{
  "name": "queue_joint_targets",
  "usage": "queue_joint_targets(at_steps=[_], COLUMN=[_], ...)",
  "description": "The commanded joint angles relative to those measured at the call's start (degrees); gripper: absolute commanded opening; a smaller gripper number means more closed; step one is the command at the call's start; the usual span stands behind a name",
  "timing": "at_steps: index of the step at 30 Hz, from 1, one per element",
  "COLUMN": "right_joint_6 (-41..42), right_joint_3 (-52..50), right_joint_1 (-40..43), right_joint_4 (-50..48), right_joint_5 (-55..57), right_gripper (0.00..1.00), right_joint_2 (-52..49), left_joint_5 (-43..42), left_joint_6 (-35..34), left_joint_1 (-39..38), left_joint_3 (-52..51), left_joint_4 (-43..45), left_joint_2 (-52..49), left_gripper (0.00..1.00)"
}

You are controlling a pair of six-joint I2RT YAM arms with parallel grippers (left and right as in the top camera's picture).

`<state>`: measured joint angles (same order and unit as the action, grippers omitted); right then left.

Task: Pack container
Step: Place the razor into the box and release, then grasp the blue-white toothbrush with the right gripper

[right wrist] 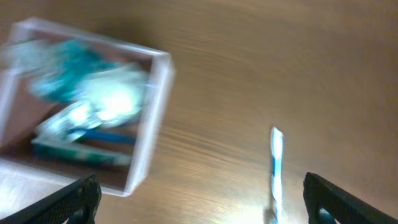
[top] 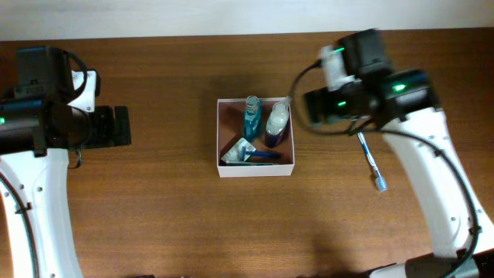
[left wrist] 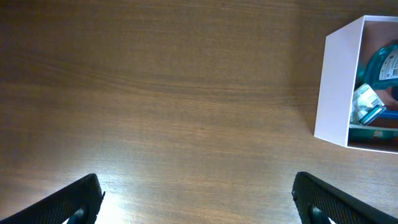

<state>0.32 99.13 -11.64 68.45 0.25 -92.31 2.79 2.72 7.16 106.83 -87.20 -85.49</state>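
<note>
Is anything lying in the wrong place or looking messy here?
Yes, one thing. A thin blue-and-white stick, maybe a toothbrush, lies on the table to the right of the container, outside it. The teal bottle and the other toiletries sit inside, a bit jumbled. Nothing looks spilled or broken.

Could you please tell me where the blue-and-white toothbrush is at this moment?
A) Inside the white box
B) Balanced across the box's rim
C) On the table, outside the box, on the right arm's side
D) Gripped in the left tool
C: the toothbrush lies flat on the wooden table, apart from the wall of the container on the right arm's side, and nothing grips it.
</note>
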Motion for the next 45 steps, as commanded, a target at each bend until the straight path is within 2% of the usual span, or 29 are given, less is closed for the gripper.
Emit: queue_joint_targets(at_steps=[1,7,11,15,20,25,30,35,41,45], right_joint_6=[4.28,4.22,2.84,0.44,-0.33,-0.31,-0.26,0.17,0.44,0.61], right_joint_3=[-4.22,-15.45,-19.45,-19.65,-19.65,-19.65,-19.69,-19.65,-18.56,-15.56], right_joint_1=[7.93,18.62,22.51,23.74,23.12,23.12,23.12,23.12,21.81,19.45], right_joint_4=[-0.50,-10.01,-14.10,-15.10,-16.04,-15.61,-14.67,-13.14,-11.19,-8.26], right_joint_5=[-0.87,-1.81,-5.05,-5.25,-5.62,-5.60,-5.62,-5.62,-4.46,-2.29], right_gripper=[0.99,0.99,1.00,0.93,0.92,0.74,0.42,0.23,0.07,0.05], right_joint_2=[-2.12,-7.74,-12.57,-17.94,-22.82,-26.58,-28.13,-27.71,-25.51,-22.23], left_joint_5=[-0.46,-0.46,-0.46,-0.46,-0.46,-0.46,-0.46,-0.46,-0.46,-0.46], left_joint_6=[-0.57,-0.57,-0.57,-0.57,-0.57,-0.57,-0.57,-0.57,-0.57,-0.57], left_joint_1=[0.15,0.13,0.13,0.13,0.15,0.15,0.15,0.15,0.13,0.15], left_joint_3=[0.79,0.79,0.79,0.79,0.79,0.79,0.79,0.79,0.79,0.79], left_joint_4=[0.13,0.13,0.13,0.13,0.13,0.13,0.13,0.13,0.13,0.13], left_joint_2=[0.33,0.33,0.33,0.33,0.33,0.33,0.33,0.33,0.33,0.33], left_gripper=[1.00,1.00,1.00,1.00,1.00,1.00,1.00,1.00,1.00,1.00])
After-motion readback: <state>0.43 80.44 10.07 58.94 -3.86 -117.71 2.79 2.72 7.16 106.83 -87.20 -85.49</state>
